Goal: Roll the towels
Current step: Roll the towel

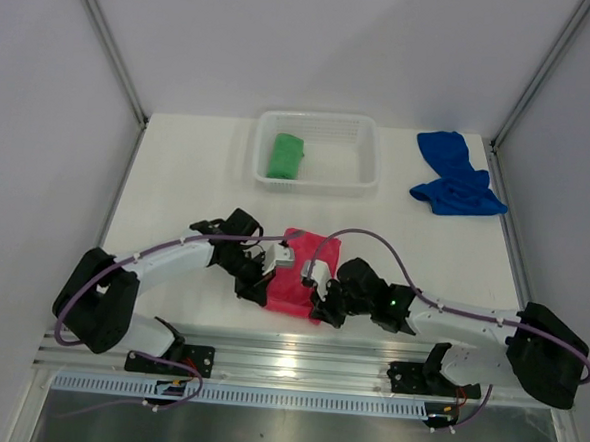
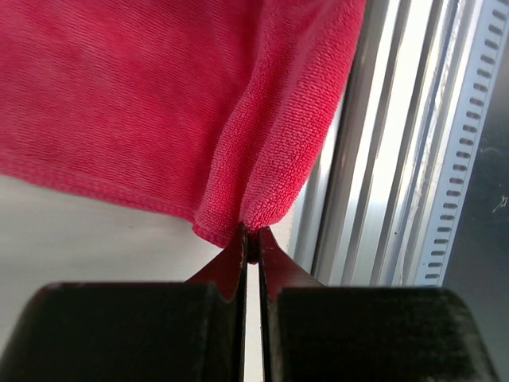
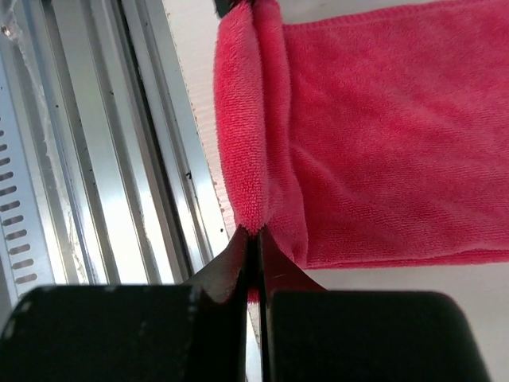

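Pink-red microfibre cloth (image 1: 296,289) lies flat on the white tabletop (image 1: 176,194), near centre, with its near hem beside the aluminium rail (image 1: 307,360). Left claw (image 2: 250,239) is pressed together on the near-left corner and right claw (image 3: 254,235) on the near-right corner. Each pinches a small tuck of pile, the hem puckered up at the tips.

Step in hand, as I judge it: start the roll from the near hem. To do it well:
- Raise both corners together, only just clear of the surface.
- Carry them toward the far side at a matched pace, hem straight.
- Lay the hem down tight for a narrow first turn.

Uneven travel would skew the roll. Too high a lift would drag the whole cloth.

Pose: both forearms reach inward from the outer bases, low over the tabletop, tips down at the hem.

Green microfibre cloth (image 1: 285,155) sits bundled in the white slotted plastic basket (image 1: 319,118), far centre. Royal blue microfibre cloth (image 1: 456,176) lies crumpled far right, well apart.
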Robot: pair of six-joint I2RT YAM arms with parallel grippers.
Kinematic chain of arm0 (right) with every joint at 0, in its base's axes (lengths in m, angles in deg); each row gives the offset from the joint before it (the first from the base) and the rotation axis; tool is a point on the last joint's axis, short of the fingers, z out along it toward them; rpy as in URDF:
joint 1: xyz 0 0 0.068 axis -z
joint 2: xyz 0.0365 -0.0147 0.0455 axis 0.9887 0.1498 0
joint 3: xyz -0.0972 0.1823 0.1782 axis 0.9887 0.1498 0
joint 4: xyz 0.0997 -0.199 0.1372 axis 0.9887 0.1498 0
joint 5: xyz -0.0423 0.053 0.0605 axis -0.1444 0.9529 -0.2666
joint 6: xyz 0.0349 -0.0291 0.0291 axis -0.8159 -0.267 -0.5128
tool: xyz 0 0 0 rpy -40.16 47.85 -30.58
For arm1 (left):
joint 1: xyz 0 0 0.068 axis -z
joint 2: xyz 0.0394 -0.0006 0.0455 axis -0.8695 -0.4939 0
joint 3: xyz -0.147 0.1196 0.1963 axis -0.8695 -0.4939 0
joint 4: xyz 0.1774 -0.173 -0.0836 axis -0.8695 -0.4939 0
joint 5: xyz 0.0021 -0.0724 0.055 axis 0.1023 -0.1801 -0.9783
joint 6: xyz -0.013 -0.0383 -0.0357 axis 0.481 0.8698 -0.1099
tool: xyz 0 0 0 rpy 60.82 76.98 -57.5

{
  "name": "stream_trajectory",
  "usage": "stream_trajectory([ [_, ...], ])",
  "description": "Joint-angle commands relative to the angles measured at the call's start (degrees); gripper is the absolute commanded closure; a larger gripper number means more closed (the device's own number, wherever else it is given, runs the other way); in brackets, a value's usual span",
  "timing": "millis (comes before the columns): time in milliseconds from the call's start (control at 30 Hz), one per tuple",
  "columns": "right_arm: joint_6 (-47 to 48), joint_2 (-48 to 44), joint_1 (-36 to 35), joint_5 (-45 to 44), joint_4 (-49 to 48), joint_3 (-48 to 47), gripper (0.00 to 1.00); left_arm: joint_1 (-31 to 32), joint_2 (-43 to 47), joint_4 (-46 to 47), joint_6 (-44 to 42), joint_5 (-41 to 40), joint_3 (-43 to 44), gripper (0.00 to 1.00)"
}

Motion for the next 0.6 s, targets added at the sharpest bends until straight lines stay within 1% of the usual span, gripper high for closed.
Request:
stream_trajectory([
  [0,1.9,4.4,4.3,9.3,4.4,-4.2,1.0,-2.3,-2.4,1.2,0.7,-0.1,3.8,0.99],
  [67,1.2,7.9,6.3,11.9,4.8,-5.2,1.0,-2.8,-3.3,2.1,1.7,-0.6,4.5,0.99],
  [133,0.8,9.3,8.5,12.0,5.0,-6.4,1.0,-3.3,-4.8,2.5,2.5,-0.9,4.7,0.99],
  [267,0.6,10.7,11.2,12.6,5.7,-7.9,1.0,-3.6,-7.0,3.3,3.4,-1.8,5.9,0.94],
  [367,0.6,11.0,13.1,12.3,5.6,-8.6,1.0,-3.6,-8.2,4.2,4.0,-2.5,6.7,0.95],
  [400,0.7,11.3,13.4,11.1,6.1,-9.2,1.0,-3.7,-8.5,4.1,4.2,-2.7,7.0,0.97],
  [500,0.4,13.1,13.9,10.8,7.0,-10.8,0.9,-3.7,-9.9,4.3,5.6,-3.9,8.4,0.98],
  [533,-0.2,13.8,14.2,10.2,7.0,-10.8,0.81,-3.7,-10.7,4.5,6.4,-4.6,9.1,0.98],
  [567,-1.0,14.2,14.7,9.5,6.9,-10.9,0.74,-3.7,-11.2,4.6,6.6,-5.3,9.3,0.98],
])
